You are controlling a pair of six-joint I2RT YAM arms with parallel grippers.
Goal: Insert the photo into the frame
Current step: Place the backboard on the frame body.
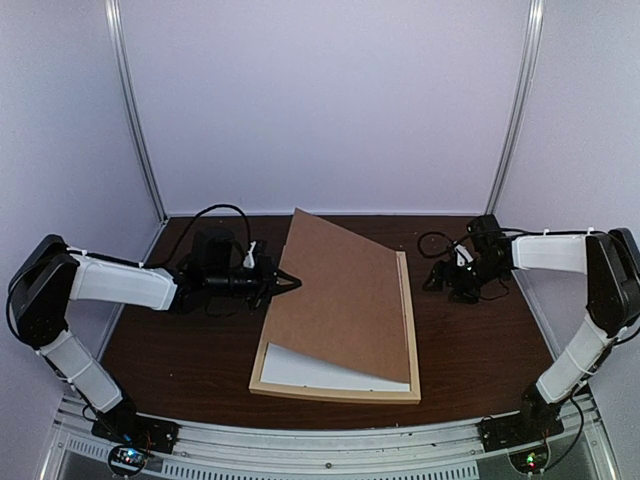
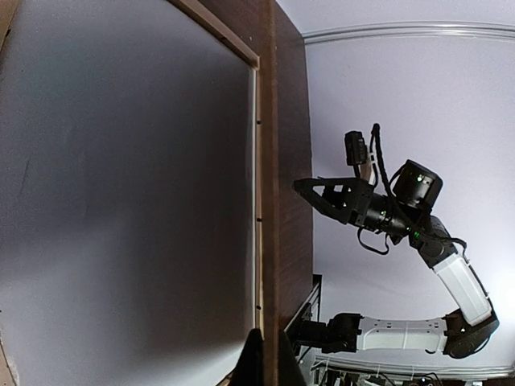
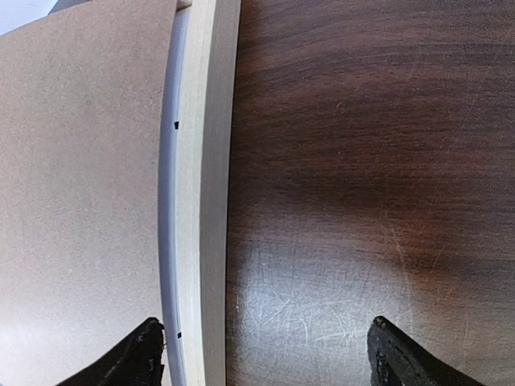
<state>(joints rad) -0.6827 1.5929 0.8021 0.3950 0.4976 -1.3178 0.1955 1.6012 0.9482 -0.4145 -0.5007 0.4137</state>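
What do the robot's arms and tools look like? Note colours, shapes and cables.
Both the left arm and right arm have white tubular links joined by black joints. Each ends in a black, two-fingered tool: left tool, right tool. Loose black cables loop near the wrists, and small coloured lights glow on the bases.

A lab test booth: plain pale walls [image 1: 330, 100], aluminium posts [image 1: 135, 110], dark wooden table [image 1: 480, 330].
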